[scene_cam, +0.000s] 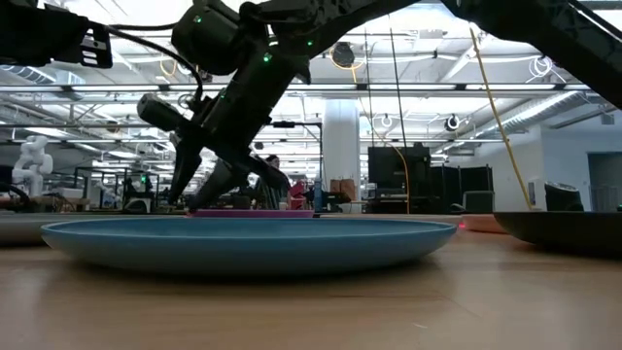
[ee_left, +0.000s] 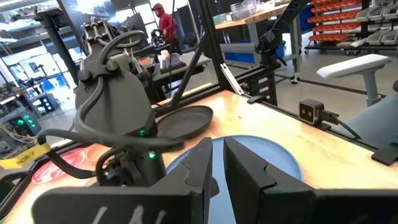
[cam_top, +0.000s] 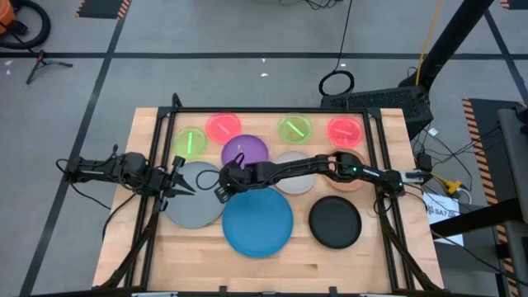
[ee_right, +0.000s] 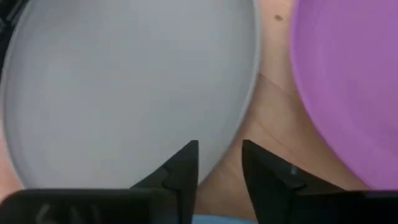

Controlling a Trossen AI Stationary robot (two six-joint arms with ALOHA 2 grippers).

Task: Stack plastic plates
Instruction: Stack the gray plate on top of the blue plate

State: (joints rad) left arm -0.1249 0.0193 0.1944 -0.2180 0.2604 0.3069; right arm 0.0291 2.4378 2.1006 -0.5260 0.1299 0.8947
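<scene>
A wooden tabletop (cam_top: pixel 272 264) carries the plastic plates, still spread out singly. Along the far edge sit two neon green plates (cam_top: pixel 190 141) (cam_top: pixel 294 129) and two red-pink plates (cam_top: pixel 223 126) (cam_top: pixel 345 130). The purple plate (cam_top: pixel 245 151) lies just inside them, near the middle. The large grey plate (cam_top: pixel 195 198) sits toward the left edge, the large blue plate (cam_top: pixel 257 221) toward the near edge at centre, and the black plate (cam_top: pixel 335 222) toward the near right corner. A white plate (cam_top: pixel 295 183) and a tan-orange plate (cam_top: pixel 351 181) lie partly hidden under your right arm.

Your right gripper (ee_right: pixel 219 163) reaches across to the gap between the grey and purple plates, low over the wood. Its fingers stand a little apart with nothing between them, just off the grey plate's rim.

Your left gripper (cam_top: pixel 176 183) waits over the grey plate's left rim, fingers narrowly parted and empty.

To do this step well, you likely need to settle on one rim, slip one finger beneath it while the other stays above, and close only once the edge is fully between them; thin plates probably slide if nudged sideways.
</scene>
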